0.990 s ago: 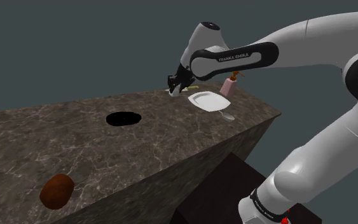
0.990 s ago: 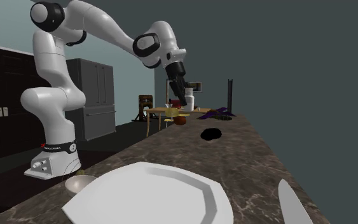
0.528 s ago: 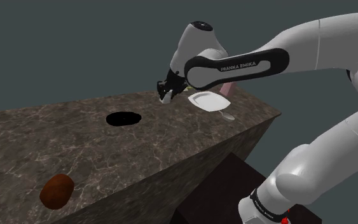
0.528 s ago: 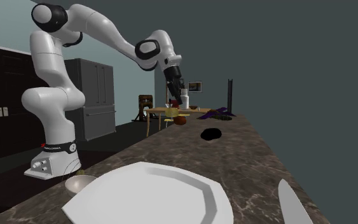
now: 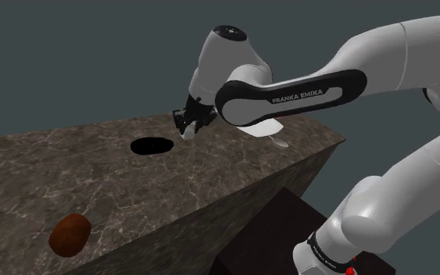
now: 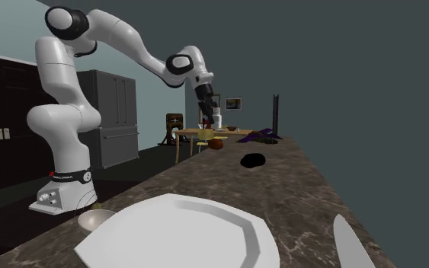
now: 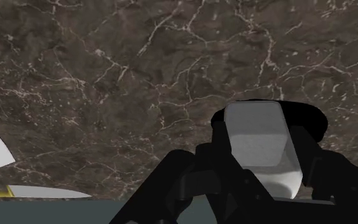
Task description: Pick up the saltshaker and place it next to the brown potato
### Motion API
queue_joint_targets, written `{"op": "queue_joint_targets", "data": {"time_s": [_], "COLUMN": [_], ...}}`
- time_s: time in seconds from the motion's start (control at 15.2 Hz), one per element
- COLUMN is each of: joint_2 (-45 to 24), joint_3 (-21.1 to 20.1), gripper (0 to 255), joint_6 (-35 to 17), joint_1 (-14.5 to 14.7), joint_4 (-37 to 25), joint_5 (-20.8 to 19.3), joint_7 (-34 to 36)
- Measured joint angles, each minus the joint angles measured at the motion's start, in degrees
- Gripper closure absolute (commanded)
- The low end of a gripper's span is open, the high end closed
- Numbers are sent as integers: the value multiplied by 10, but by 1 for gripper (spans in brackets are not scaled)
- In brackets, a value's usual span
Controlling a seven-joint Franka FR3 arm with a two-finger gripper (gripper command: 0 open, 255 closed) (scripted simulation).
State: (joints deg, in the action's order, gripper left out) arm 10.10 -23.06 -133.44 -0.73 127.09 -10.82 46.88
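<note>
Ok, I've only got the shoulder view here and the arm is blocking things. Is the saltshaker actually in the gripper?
Observer: Yes. In the wrist view the gripper is shut on the pale saltshaker, clasping it on both sides.
Operator: Is it off the counter?
Observer: In the second exterior view it hangs in the air above the counter.
Operator: What's behind the arm, by the plate?
Observer: A knife lies beside the white plate.

Dim, even renders, shadows perhaps faint
</note>
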Motion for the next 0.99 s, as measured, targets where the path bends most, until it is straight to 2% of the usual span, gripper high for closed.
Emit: {"op": "queue_joint_targets", "data": {"time_s": [0.53,0.99], "joint_2": [-34,-105], "joint_3": [-80,-142], "gripper": [255,255], "joint_6": [44,101], "joint_1": [38,79], "joint_4": [-48,-131], "joint_5": [-39,-99], "joint_7": [135,255]}}
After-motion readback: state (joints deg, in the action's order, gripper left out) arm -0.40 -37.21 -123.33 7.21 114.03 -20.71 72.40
